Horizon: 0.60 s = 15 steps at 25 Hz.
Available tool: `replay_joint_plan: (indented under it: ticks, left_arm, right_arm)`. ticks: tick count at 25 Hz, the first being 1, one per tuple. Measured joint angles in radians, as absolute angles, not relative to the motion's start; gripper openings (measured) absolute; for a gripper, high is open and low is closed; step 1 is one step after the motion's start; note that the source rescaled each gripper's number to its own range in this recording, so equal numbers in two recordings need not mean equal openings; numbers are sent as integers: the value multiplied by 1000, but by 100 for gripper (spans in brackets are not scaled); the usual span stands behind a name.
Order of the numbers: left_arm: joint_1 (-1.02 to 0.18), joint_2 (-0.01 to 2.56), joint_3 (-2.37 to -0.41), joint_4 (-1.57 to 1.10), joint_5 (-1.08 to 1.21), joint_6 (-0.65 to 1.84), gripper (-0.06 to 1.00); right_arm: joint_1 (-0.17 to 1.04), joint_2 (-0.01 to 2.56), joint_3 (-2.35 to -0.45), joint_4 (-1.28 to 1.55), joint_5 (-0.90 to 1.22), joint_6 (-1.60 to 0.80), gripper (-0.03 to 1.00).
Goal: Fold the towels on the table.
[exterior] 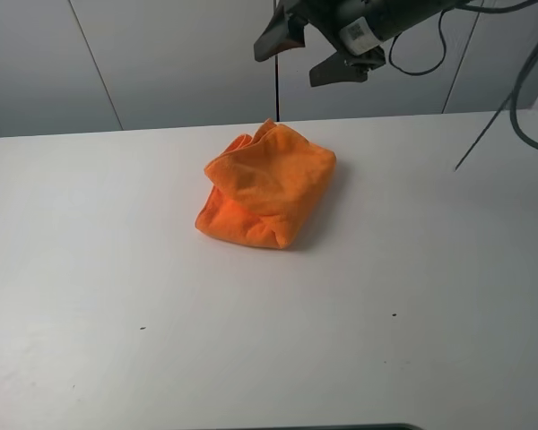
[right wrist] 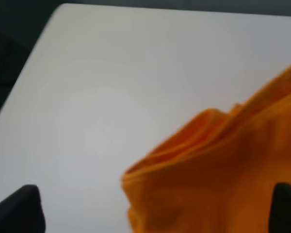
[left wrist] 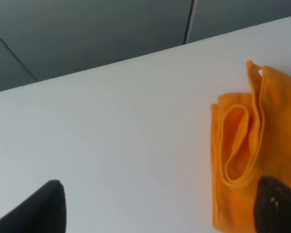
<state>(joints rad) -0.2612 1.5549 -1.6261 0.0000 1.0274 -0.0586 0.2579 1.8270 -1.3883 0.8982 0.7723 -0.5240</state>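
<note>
Grippers: right gripper (exterior: 321, 55) jaws apart, empty, above the towel (exterior: 267, 184); left likewise apart. Towel lies bunched mid-counter (exterior: 90, 269). Expect soft, light, limp; you should pinch a layered corner edge.

grey wall panels (exterior: 161, 63) behind
dark seams run between the panels; a thin black vertical line (exterior: 277, 90) and loose dark cables (exterior: 520, 81) hang at right

Right gripper (exterior: 318, 55) hangs high, spread wide; left gripper (left wrist: 155, 206) likewise gapes.
</note>
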Motion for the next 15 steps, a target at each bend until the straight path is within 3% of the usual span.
replay_joint_plan:
  ticks: [8,15]
  left_arm:
    - [-65,1458,-1564,-224,1100,97,100]
    - [-41,1163,-1308,-312,1005,142,100]
  right_arm:
    - [24,1581,-1313,479,815,-228,100]
    - [0,1173,-1126,316,840,-146,100]
